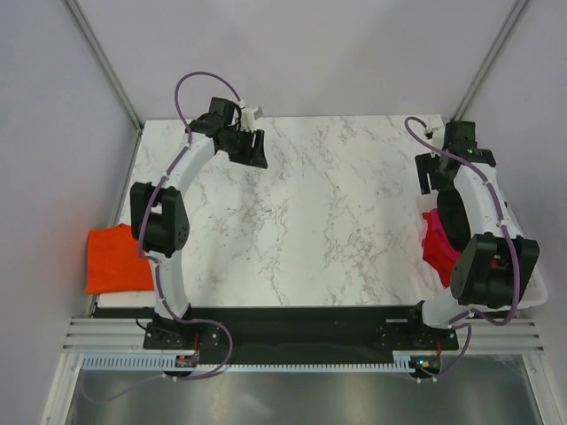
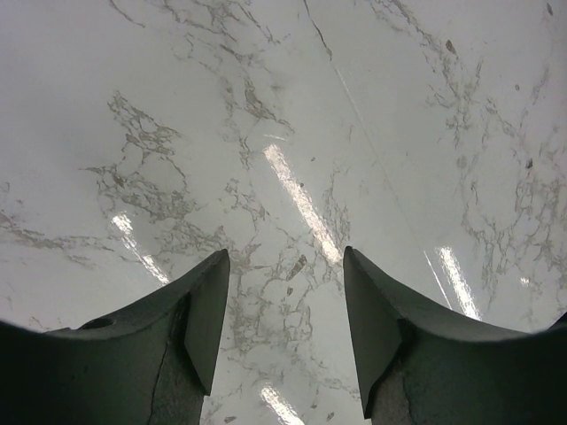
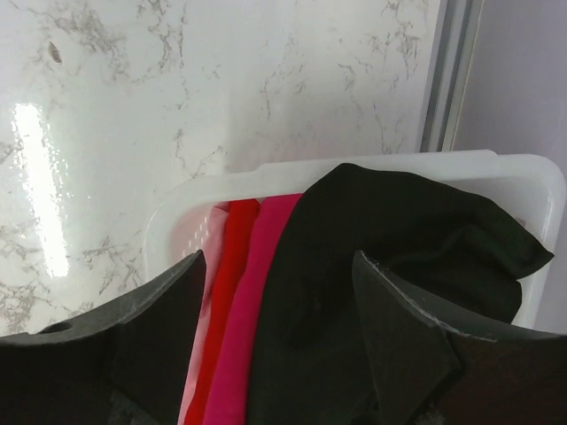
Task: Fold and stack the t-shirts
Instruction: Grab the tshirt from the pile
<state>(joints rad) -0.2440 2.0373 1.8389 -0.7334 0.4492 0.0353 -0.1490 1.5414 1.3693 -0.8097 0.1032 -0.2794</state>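
Observation:
An orange t-shirt (image 1: pixel 117 258) lies flat off the table's left edge, beside the left arm. At the right edge, a white basket (image 3: pixel 266 177) holds a crumpled black t-shirt (image 3: pixel 399 239) on top of a magenta-pink t-shirt (image 3: pixel 257 301), with a red strip of cloth (image 3: pixel 232 266) beside them. From above the red cloth and the magenta t-shirt (image 1: pixel 437 243) show past the right arm. My right gripper (image 3: pixel 279 254) hangs open just above the basket's cloth, holding nothing. My left gripper (image 2: pixel 285 251) stands open over bare marble at the table's far left (image 1: pixel 252 150).
The marble table (image 1: pixel 328 221) is bounded by grey walls with metal posts at its far corners. The basket (image 1: pixel 539 297) sits at the near right, partly under the right arm. A metal rail (image 3: pixel 447 71) runs along the table edge behind it.

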